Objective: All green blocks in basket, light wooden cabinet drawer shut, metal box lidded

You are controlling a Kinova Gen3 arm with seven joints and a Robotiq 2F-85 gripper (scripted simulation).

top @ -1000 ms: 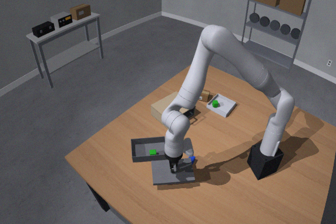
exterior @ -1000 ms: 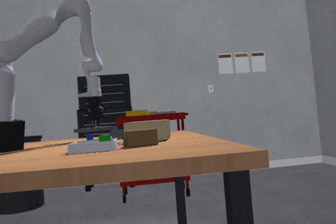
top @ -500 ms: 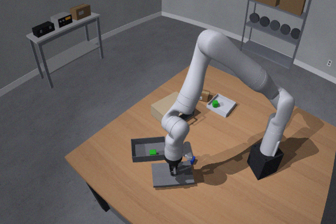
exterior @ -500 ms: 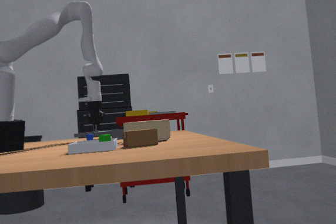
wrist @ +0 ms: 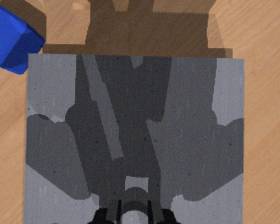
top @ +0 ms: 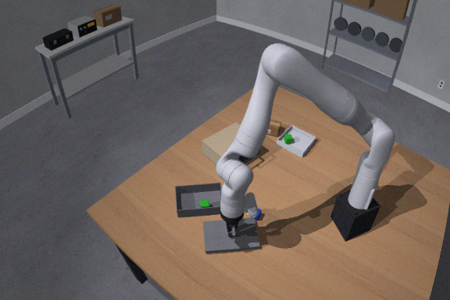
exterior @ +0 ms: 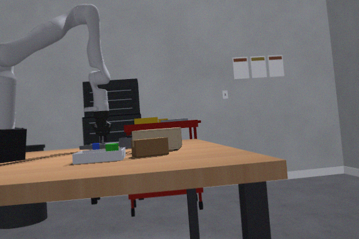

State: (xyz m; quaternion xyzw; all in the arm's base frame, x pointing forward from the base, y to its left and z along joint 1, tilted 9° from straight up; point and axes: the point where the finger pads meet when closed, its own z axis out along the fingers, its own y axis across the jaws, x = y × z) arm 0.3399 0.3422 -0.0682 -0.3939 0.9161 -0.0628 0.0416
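My gripper (top: 233, 233) (exterior: 101, 141) (wrist: 134, 215) is shut on the handle of the grey lid (top: 214, 237) (wrist: 51, 85), which lies level at or just above the table, in front of the metal box. The dark grey metal box (top: 198, 212) (exterior: 125, 142) is open; a green block (top: 204, 204) lies inside. Another green block (top: 288, 138) (exterior: 112, 147) is in the white basket (top: 303, 153) (exterior: 98, 157). The light wooden cabinet (top: 214, 150) (exterior: 176, 138) stands behind the arm, which hides much of its front; I cannot tell how its drawer stands.
A blue block (top: 259, 214) (exterior: 95, 146) (wrist: 8, 37) lies on the table just off a corner of the lid. A brown box (top: 274, 128) (exterior: 150, 147) stands between the cabinet and the basket. The robot's black base (top: 354, 215) is at the right.
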